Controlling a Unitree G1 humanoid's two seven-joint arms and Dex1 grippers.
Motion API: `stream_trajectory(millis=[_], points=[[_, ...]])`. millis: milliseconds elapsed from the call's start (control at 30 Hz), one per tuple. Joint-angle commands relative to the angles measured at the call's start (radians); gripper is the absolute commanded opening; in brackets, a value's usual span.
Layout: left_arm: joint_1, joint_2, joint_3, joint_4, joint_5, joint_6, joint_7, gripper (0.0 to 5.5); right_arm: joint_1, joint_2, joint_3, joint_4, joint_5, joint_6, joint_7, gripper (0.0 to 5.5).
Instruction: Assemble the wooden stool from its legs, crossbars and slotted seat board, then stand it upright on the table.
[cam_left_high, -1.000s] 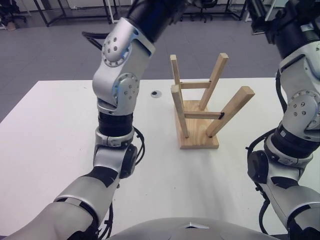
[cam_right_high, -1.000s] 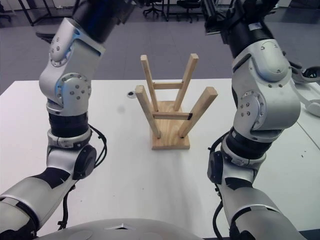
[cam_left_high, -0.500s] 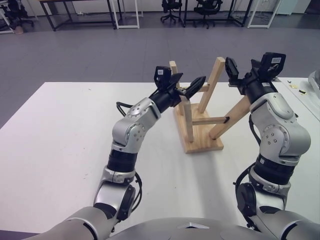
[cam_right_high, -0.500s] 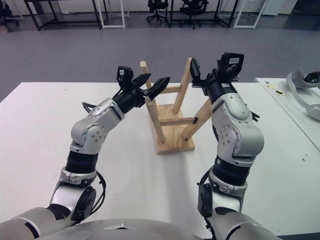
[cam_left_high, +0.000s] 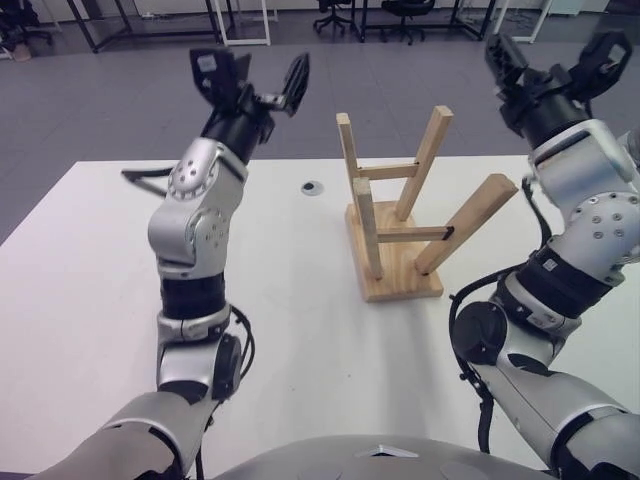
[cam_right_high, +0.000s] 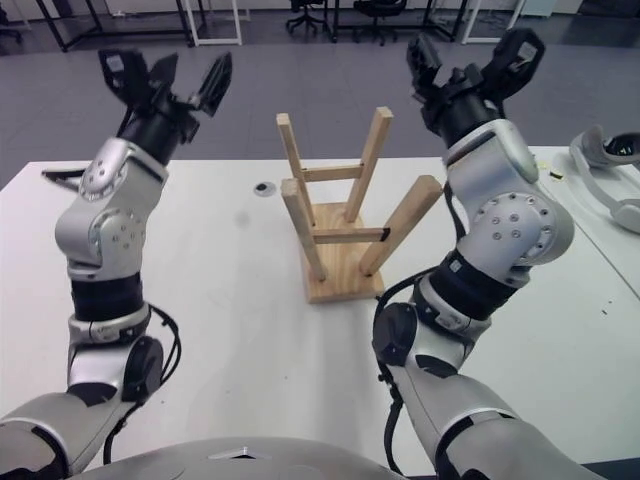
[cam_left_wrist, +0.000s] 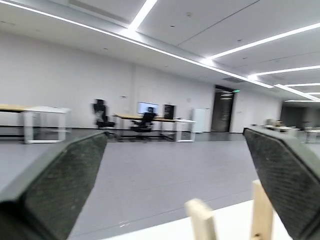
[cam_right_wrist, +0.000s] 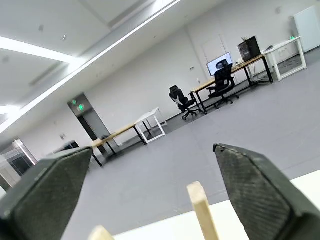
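Evidently both gape wide and empty: left claw (cam_left_high: 256, 80), right claw (cam_left_high: 556, 58), each seemingly well above the upturned stool (cam_left_high: 396, 215).

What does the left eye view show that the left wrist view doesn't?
Left eye view adds: the whole stool standing upside down on its seat board on the table, and the right gripper raised and open, apart from it. Left wrist view adds: ceiling light strips and a far monitor. Both: the open left gripper, holding nothing, and two upturned leg tips.
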Motion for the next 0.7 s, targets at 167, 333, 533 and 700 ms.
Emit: stream_trajectory(millis=[167,333,533,700], points=[[0.465,-0.134,-0.129,-0.316,0.117,0.095,0.208,4.95,0.413,-0.222,0.083,0.037,-0.193,-0.141,0.099,4.53],[0.441,-0.132,-0.225,-0.323,0.169,0.094,0.194,4.95,0.537,-0.296,0.191,0.067,-0.272,-0.286,0.221,4.53],[0.344,-0.048,-0.582,-0.324,0.135,0.241,-0.055,4.95,0.719,-0.317,0.569,-0.263,-0.197,-0.174,0.407,4.53],[0.324,-0.033,-0.491,-0.305,0.155,0.256,-0.023,4.95,0.696,-0.322,0.528,-0.232,-0.239,-0.165,0.383,4.53]])
